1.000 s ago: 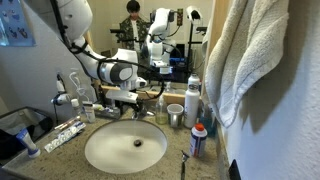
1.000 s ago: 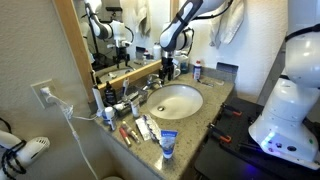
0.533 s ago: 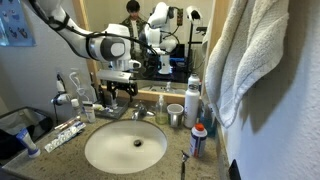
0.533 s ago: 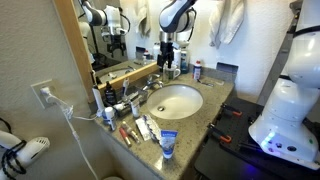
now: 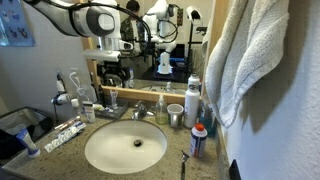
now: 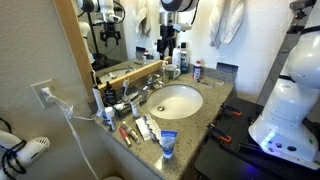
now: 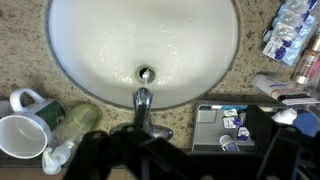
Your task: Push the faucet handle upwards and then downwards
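The faucet handle (image 5: pixel 137 111) is a short chrome lever on a low chrome faucet behind the round white basin (image 5: pixel 125 150). It also shows in an exterior view (image 6: pixel 152 90) and in the wrist view (image 7: pixel 150 128), with the spout reaching over the basin (image 7: pixel 100 50). My gripper (image 5: pixel 110 78) hangs well above the faucet, in front of the mirror, touching nothing; it also shows in an exterior view (image 6: pixel 165 55). In the wrist view its dark blurred fingers (image 7: pixel 200 155) frame the bottom edge with a gap between them and nothing held.
The granite counter is crowded: a white mug (image 7: pixel 22 135), a grey tray of small items (image 7: pixel 215 125), a cup (image 5: pixel 175 113), a tall bottle (image 5: pixel 193 100), toothpaste tubes (image 5: pixel 65 133) and a curved white cord (image 5: pixel 62 95). A towel (image 5: pixel 250 50) hangs at the right.
My gripper has risen from just above the faucet to well above it, in front of the mirror. The faucet and the counter items have not visibly moved.
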Motion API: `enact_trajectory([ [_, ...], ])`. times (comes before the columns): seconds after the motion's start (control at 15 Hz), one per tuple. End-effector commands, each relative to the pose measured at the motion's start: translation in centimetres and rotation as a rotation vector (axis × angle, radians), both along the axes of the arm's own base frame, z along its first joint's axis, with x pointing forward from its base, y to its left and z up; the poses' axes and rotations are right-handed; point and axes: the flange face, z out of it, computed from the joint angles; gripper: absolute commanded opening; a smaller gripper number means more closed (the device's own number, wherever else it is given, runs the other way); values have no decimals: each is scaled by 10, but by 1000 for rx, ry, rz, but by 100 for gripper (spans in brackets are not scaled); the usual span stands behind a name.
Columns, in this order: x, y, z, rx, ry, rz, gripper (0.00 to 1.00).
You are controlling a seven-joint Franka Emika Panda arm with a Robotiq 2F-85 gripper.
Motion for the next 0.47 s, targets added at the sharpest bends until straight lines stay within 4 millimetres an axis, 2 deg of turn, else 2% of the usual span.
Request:
enact_trajectory([
  [0.0,-5,2,17,-12,13,-11,100],
  [0.4,-4,2,18,-18,14,-12,100],
])
